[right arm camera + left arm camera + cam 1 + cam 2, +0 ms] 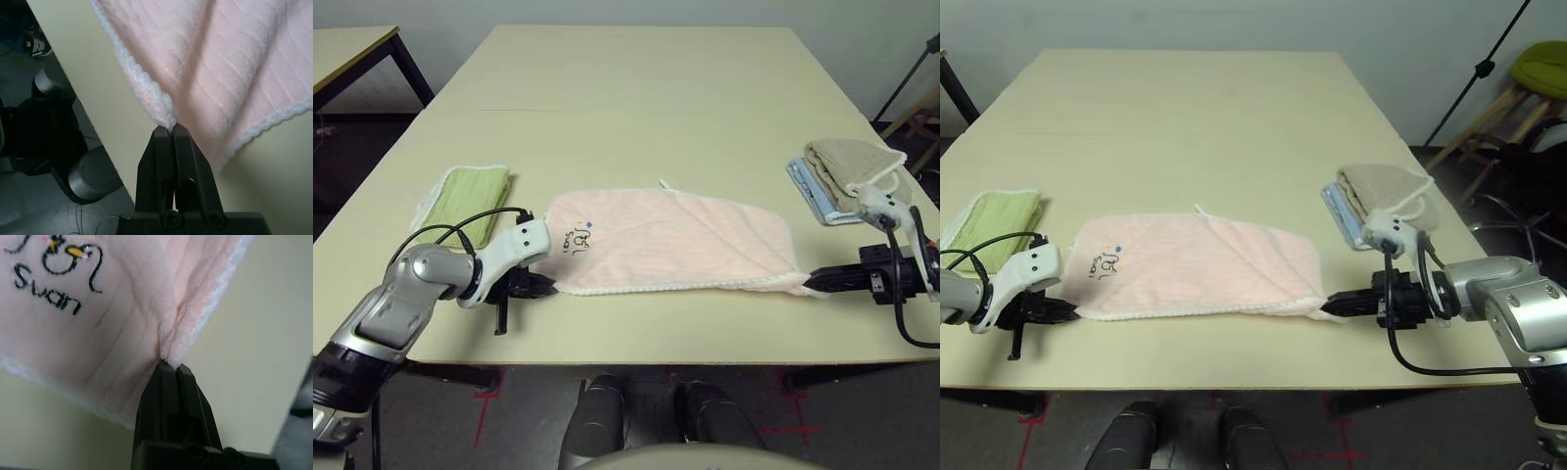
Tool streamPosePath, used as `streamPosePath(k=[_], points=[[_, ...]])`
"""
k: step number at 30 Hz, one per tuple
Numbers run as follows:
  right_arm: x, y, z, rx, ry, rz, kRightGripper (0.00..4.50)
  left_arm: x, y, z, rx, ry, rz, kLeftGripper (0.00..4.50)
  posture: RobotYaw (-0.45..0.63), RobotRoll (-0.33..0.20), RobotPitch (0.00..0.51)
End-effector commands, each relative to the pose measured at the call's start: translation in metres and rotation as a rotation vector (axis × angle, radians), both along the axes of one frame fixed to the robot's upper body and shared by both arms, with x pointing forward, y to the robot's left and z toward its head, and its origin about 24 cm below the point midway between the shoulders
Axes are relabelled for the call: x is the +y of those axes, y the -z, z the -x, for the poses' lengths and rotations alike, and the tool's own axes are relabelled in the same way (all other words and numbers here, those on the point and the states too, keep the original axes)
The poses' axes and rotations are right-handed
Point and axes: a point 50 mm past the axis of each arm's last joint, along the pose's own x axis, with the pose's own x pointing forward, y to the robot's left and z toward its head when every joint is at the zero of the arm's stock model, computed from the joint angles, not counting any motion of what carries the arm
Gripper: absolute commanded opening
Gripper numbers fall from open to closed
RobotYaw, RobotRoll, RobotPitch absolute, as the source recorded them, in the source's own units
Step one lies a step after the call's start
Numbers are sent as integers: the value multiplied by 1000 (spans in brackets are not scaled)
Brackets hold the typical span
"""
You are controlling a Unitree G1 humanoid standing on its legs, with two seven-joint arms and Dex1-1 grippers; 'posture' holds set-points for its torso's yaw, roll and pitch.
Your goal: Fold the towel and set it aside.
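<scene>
L gripper (pixel 546 286) clamped tight on the pink towel (pixel 671 243), pinching its near-left corner, lower left of centre in the head view. Wrist cam confirms: my two black fingers (pixel 168 396) pressed together w/ a fold of pink terry bunched right at the tips, dark squiggle logo and the word "swan" just beyond. R gripper (pixel 815 282) also clamped, on the towel's near-right corner, lower right of frame. R wrist cam: fingers (pixel 171 156) closed on the white trim where the corner puckers up.

Towel itself lies flat across the middle of the cream table (pixel 636 88), long side running left to right, stretched between my two grippers. Logo (pixel 579 241) sits at its left end, just above my L gripper. A diagonal crease runs through the right half; a small white loop sticks up from the far edge near centre. Both corners I hold are a touch raised, rest of the cloth on the tabletop.

Outward from there: lime-green folded towel (pixel 468 200) at left of frame, just beyond my L forearm, apart from the pink one. At right, a folded beige towel (pixel 847 166) stacked on a light blue one (pixel 811 192), past my R wrist, near the table's right edge.
</scene>
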Motion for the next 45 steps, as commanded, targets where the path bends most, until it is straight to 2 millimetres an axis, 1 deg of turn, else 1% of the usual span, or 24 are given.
streamPosePath(k=[1, 6, 9, 12, 15, 17, 20, 23, 28, 29, 37, 41, 45], points=[[-2, -5, 3, -22, -13, 23, 0, 1, -7, 13, 146, 11, 8, 36, 134, 0, 167], [-5, -3, 8, -17, -32, 44, 0, -1, -25, 21, 245, 39, 5, 36, 140, 0, 163], [-4, -3, 10, 1, -44, 38, 0, 0, -32, 20, 264, 39, -1, 36, 140, 0, 163], [-5, -4, 5, -29, -38, 49, 0, 2, -39, 13, 233, 36, -11, 36, 140, 0, 163], [-6, -4, -12, -143, -11, 67, 0, 4, -42, -11, 113, 21, -12, 36, 132, 0, 162], [-5, -5, -20, -194, -11, 62, 0, 5, -43, -24, 60, 19, -13, 36, 137, 0, 162], [-6, -5, -32, -247, -15, 88, 0, 5, -45, -40, 13, 20, -11, 36, 134, 0, 163], [-2, -6, -47, -314, -21, 101, 0, 3, -45, -60, -39, 14, -5, 36, 134, 0, 159], [6, -8, -67, -388, -38, 87, 0, -5, -39, -86, -123, -1, 19, 36, 132, 0, 153], [7, -8, -70, -402, -37, 87, 0, -5, -38, -90, -137, -6, 20, 36, 135, 0, 141], [11, -5, -94, -510, 2, 85, 0, -2, -28, -112, -224, -39, 4, 36, 142, 0, 117], [8, -1, -100, -525, 18, 108, 0, 5, -26, -120, -276, -67, -23, 36, 141, 0, 111], [6, 2, -106, -555, 42, 125, 0, 6, -27, -126, -323, -78, -25, 36, 142, 0, 109]])
